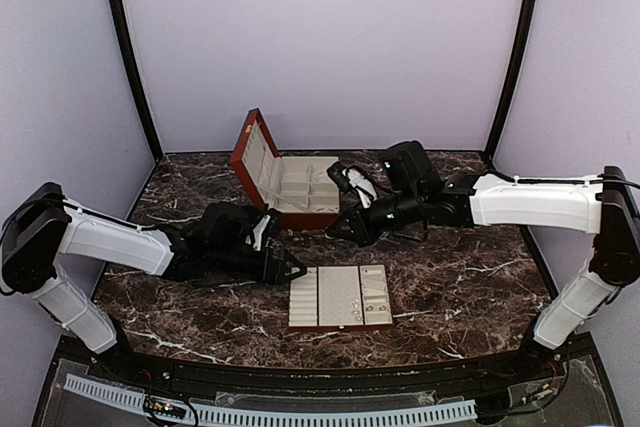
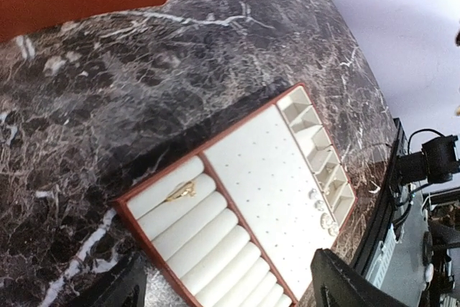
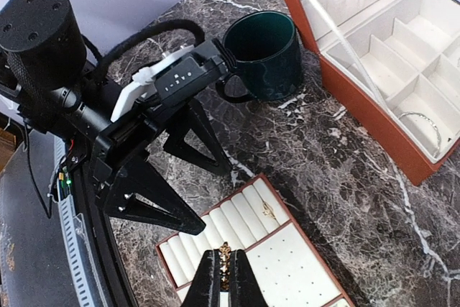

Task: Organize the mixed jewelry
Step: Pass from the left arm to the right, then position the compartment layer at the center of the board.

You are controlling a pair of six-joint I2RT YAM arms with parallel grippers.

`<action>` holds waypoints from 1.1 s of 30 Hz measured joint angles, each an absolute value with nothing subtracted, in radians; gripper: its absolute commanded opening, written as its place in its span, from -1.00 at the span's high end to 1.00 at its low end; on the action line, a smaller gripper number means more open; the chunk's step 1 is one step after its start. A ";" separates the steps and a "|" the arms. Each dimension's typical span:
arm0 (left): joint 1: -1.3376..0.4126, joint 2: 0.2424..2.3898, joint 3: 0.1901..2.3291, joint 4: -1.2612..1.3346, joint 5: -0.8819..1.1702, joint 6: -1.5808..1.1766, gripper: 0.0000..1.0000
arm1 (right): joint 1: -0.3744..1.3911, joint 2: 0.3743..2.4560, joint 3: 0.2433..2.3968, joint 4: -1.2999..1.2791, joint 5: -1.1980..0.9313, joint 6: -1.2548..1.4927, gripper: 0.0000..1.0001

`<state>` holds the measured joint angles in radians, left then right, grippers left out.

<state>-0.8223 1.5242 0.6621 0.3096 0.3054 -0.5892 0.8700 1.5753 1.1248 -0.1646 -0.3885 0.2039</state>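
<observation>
The cream slotted tray [image 1: 340, 297] lies on the marble. One gold ring [image 2: 181, 192] sits in a slot between its ring rolls, and small pale studs [image 2: 320, 210] are pinned on its dotted panel. My left gripper [image 2: 230, 298] is open just above the tray's roll end with nothing between its fingers [image 3: 154, 199]. It lies low at the tray's left in the top view [image 1: 292, 267]. My right gripper [image 3: 225, 255] is shut on a second gold ring [image 3: 226, 251], which hangs over the ring rolls [image 3: 237, 224]. In the top view the right gripper [image 1: 340, 230] is behind the tray.
The red-brown box [image 1: 290, 182] stands open behind the tray, and a thin pale bangle [image 3: 424, 127] lies in one compartment. A dark green cup [image 3: 262, 52] stands left of the box in the right wrist view, close behind the left arm's wrist.
</observation>
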 measured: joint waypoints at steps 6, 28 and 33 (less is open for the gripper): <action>-0.822 1.615 0.674 0.317 0.258 -0.651 -0.62 | 0.869 1.543 1.091 -0.139 -0.333 0.224 1.00; -0.828 1.896 0.844 0.550 0.430 -0.577 -0.38 | 0.867 1.445 1.005 -0.103 -0.200 0.267 1.00; -0.835 1.875 0.853 0.562 0.417 -0.511 -0.38 | 0.867 1.447 0.963 -0.089 -0.175 0.272 1.00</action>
<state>-0.8352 1.8751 0.8532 0.5621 0.4168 -0.5110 0.8673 1.4471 0.9627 -0.0895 -0.1753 0.2722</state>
